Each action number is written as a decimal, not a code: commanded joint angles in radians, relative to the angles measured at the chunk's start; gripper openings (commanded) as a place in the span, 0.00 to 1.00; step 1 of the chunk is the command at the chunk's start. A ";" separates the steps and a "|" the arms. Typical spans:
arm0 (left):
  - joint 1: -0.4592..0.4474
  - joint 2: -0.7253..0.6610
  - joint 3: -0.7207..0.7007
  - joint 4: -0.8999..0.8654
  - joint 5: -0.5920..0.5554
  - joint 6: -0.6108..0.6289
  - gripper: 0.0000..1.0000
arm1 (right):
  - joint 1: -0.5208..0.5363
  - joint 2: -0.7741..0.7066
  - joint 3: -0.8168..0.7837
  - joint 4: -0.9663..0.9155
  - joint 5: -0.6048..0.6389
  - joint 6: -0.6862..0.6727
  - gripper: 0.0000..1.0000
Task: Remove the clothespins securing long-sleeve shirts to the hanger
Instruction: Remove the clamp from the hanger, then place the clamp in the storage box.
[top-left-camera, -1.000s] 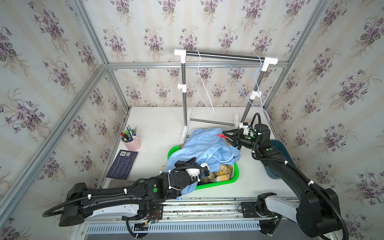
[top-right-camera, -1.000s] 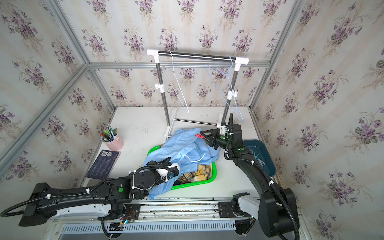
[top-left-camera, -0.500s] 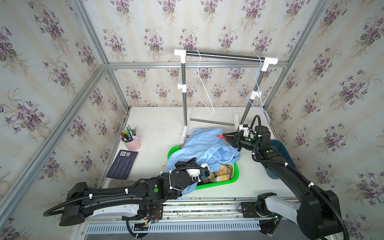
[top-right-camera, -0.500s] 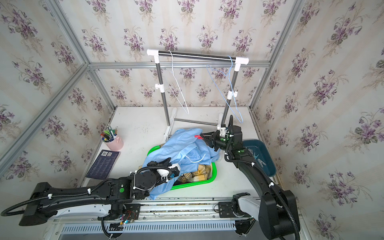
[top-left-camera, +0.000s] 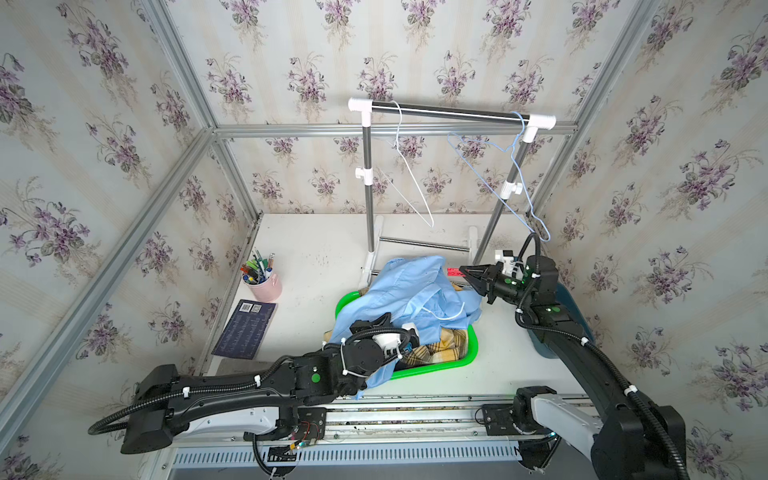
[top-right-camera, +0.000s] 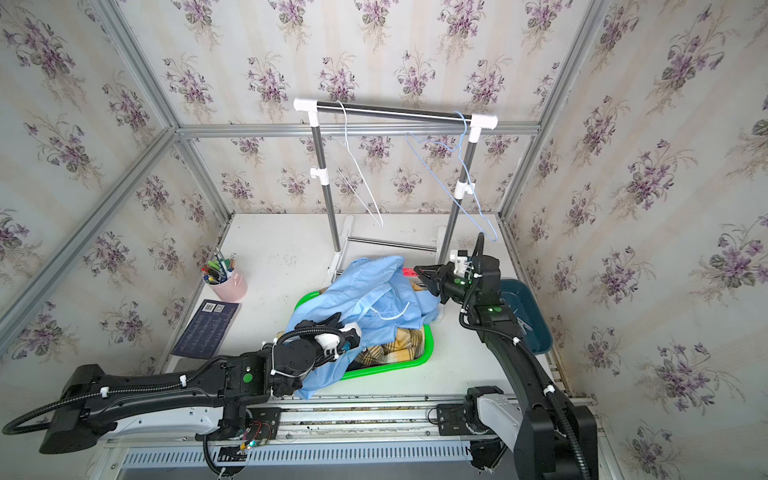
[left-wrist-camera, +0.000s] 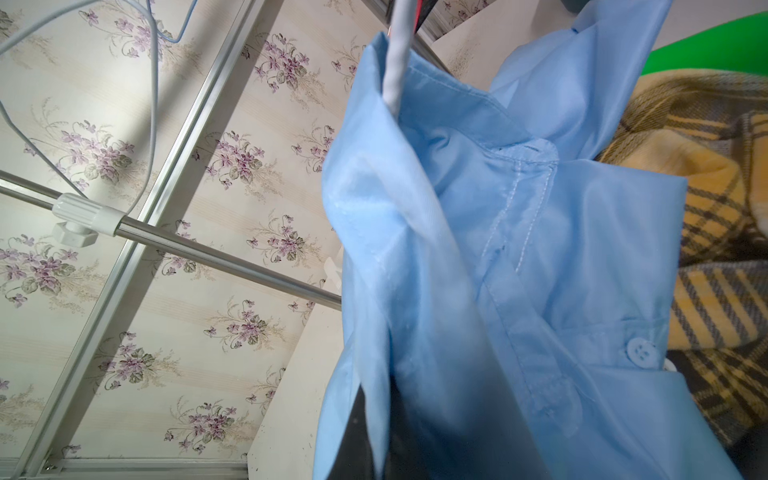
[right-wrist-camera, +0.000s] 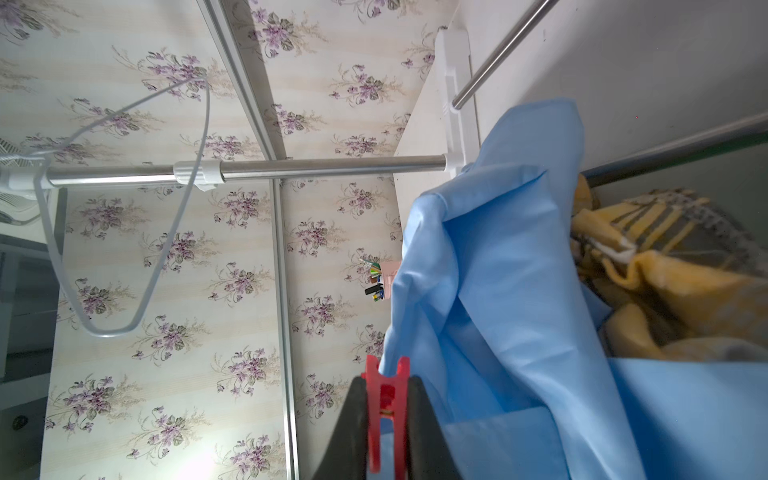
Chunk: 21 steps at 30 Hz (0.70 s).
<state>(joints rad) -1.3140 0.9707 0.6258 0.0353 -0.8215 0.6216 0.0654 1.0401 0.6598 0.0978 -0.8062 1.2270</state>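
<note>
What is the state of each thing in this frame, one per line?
light blue shirt: heaped over green basket, pinched by left gripper
red clothespin: squeezed in right gripper, tips clear of that shirt's edge
plaid shirt: in basket, underneath
white hanger: bare, on rail
blue hanger: bare, on rail

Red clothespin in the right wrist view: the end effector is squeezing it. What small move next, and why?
Probably draw the right end effector further away from the light blue shirt, keeping the squeeze. The red clothespin sits pinched between its fingers, tips clear of the shirt's edge, so it can be carried away.
</note>
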 joint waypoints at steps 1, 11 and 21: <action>0.010 -0.005 0.015 -0.001 -0.009 -0.033 0.00 | -0.087 -0.029 0.013 -0.082 -0.038 -0.062 0.01; 0.038 -0.041 0.053 -0.079 0.082 -0.111 0.00 | -0.532 -0.016 0.076 -0.435 0.281 -0.527 0.00; 0.050 -0.085 0.062 -0.115 0.172 -0.178 0.00 | -0.631 -0.014 -0.005 -0.409 0.681 -0.619 0.00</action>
<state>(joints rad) -1.2675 0.8906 0.6788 -0.0910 -0.6823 0.4793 -0.5625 1.0348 0.6666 -0.3195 -0.2764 0.6304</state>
